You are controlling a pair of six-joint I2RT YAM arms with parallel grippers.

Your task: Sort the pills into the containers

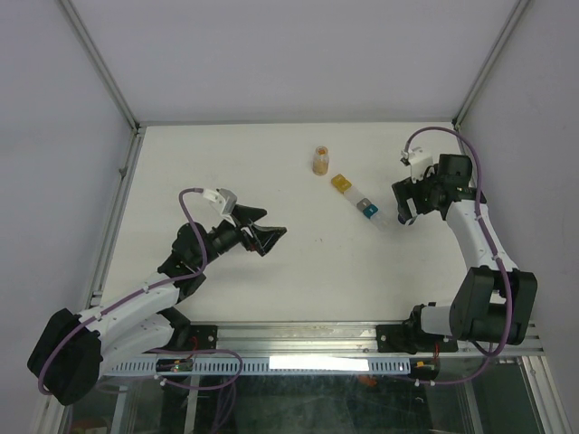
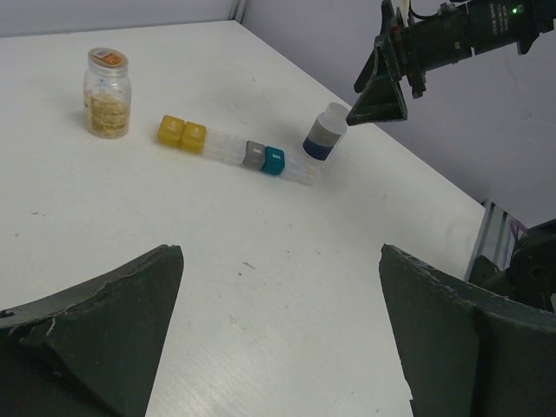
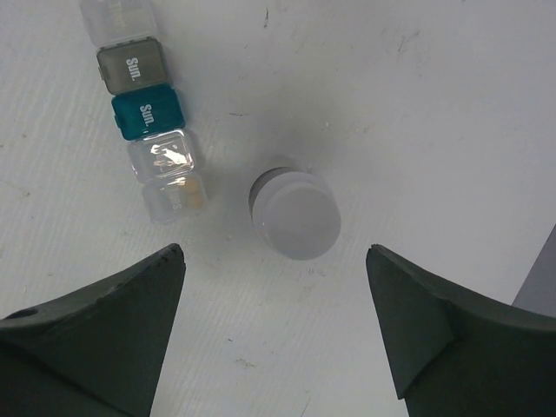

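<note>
The containers (image 1: 366, 207) are recorded as a diagonal strip right of centre on the desk (image 1: 226, 154), its lower end just beside the right gripper (image 1: 401, 206), whose jaws are released above a capped bottle (image 3: 294, 215); the left gripper (image 1: 270, 223), jaws likewise released, is noted well apart.
</note>
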